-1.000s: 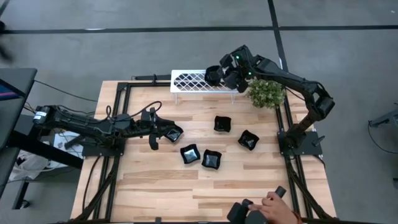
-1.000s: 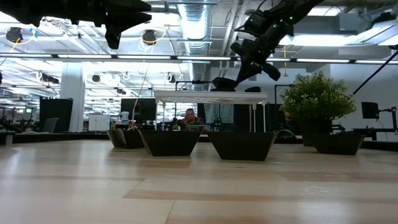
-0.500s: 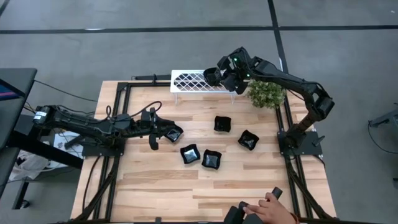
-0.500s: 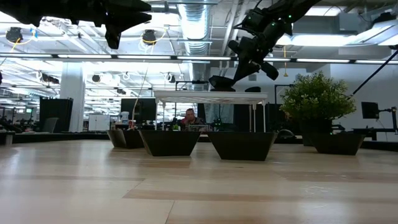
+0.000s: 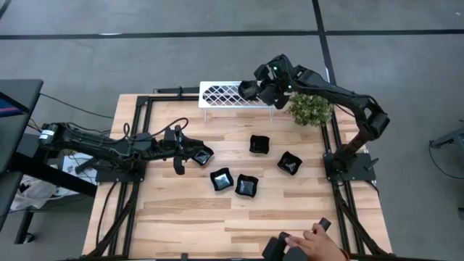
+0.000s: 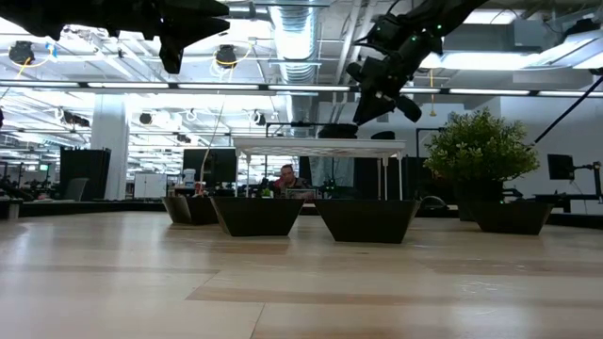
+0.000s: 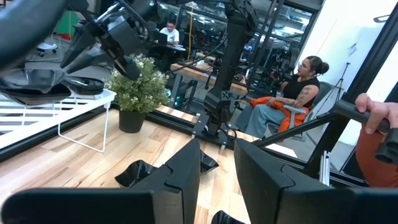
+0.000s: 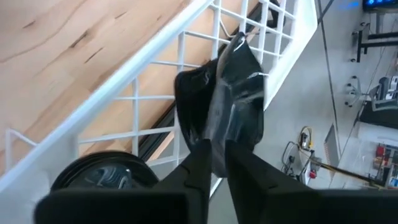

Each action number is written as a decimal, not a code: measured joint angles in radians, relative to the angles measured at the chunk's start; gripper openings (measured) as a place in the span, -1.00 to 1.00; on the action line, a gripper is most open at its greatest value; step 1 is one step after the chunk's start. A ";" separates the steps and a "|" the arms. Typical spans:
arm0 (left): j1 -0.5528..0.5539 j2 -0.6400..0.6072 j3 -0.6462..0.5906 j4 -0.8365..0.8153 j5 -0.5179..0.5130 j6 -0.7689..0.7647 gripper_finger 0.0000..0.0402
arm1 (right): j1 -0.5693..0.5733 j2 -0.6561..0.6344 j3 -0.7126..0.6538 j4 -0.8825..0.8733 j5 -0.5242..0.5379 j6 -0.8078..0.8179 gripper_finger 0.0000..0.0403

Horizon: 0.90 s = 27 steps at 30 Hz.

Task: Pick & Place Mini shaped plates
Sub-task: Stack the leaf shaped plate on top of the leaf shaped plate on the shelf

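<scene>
My right gripper (image 5: 254, 87) (image 8: 217, 152) is over the white lattice rack (image 5: 226, 95) at the table's far edge, just opening to let go of a glossy black mini plate (image 8: 224, 106) (image 6: 339, 129). A round black dish (image 8: 102, 174) lies on the rack next to it. Several more black plates rest on their bases on the wood: one (image 5: 259, 144), one (image 5: 289, 162), one (image 5: 221, 178), one (image 5: 246, 185), and one (image 5: 204, 154) beside my left gripper (image 5: 185, 152). The left gripper (image 7: 217, 177) is open, raised above the table, with nothing between its fingers. My right gripper's fingers are just parting at the black plate's rim (image 8: 214, 140), one finger (image 8: 198, 162) on each face. The fingers slant down from the table's right side. The plate sits low over the rack's top (image 6: 320, 143); whether it touches the lattice, I cannot tell.
A green potted plant (image 5: 310, 107) stands just right of the rack, close to the right arm. A person's hand (image 5: 313, 241) holds a device at the table's near edge. Black frame rails (image 5: 141, 109) run along the table's sides. Bare wood (image 5: 188, 214) lies near the front.
The right gripper has stayed over the rack. The plate it is letting go of, tilted half a second ago, now lies nearly level and a little lower over the rack's top. The hand at the near edge has shifted slightly.
</scene>
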 joint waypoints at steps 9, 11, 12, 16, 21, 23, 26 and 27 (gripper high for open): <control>0.000 0.000 0.000 0.000 0.000 0.000 -0.49 | -0.018 0.037 -0.001 0.070 0.010 0.036 -0.62; 0.000 0.000 0.000 0.000 0.000 0.000 -0.49 | -0.018 0.021 -0.001 0.084 0.010 0.037 -0.63; 0.000 0.000 0.000 0.000 0.000 0.000 -0.49 | -0.020 0.011 -0.001 0.087 0.010 0.036 -0.63; 0.000 0.000 0.000 0.001 0.000 0.000 -0.49 | -0.018 -0.031 -0.001 0.107 0.009 0.030 -0.64; 0.000 0.000 0.000 0.001 0.000 0.000 -0.49 | -0.009 -0.079 -0.001 0.252 -0.149 0.184 -0.64; 0.000 0.000 0.000 0.001 0.000 0.000 -0.49 | -0.003 -0.081 -0.001 0.347 -0.235 0.340 -0.64; 0.000 0.000 0.000 0.001 0.000 0.000 -0.49 | -0.003 -0.077 0.001 0.456 -0.321 0.604 -0.65; 0.000 0.000 0.000 0.001 0.000 0.000 -0.49 | -0.003 -0.075 0.003 0.466 -0.347 0.650 -0.65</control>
